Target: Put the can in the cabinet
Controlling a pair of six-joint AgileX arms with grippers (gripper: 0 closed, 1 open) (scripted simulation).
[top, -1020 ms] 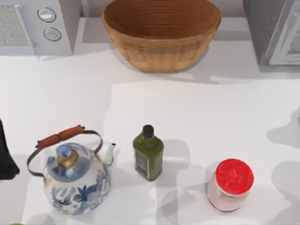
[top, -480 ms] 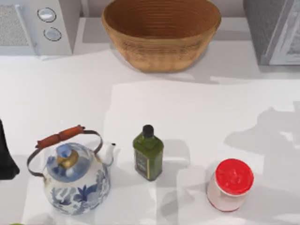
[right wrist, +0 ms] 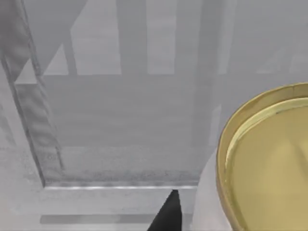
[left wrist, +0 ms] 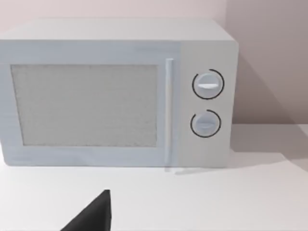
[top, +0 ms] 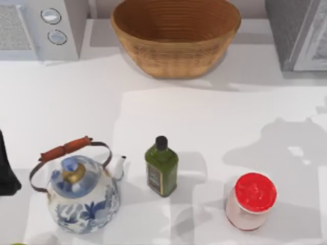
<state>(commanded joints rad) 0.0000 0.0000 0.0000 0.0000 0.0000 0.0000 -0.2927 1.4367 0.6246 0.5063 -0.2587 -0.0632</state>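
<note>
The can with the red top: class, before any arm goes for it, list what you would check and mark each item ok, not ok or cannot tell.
1. The can stands upright on the table: ok.
2. Apart from the green bottle: ok.
3. Space above its red top free: ok.
4. Can already gripped: not ok.
5. Cabinet at the table's back right, door open: cannot tell.

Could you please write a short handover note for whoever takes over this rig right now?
Left arm: parked at the table's left edge, facing the microwave.
Right arm: its wrist camera faces the grey cabinet, beside a gold-rimmed object.
The can stands upright at the front right of the table, untouched; the green bottle and kettle stand to its left.
Done: nothing yet.
Left: grasp the can and put it in the cabinet.
</note>
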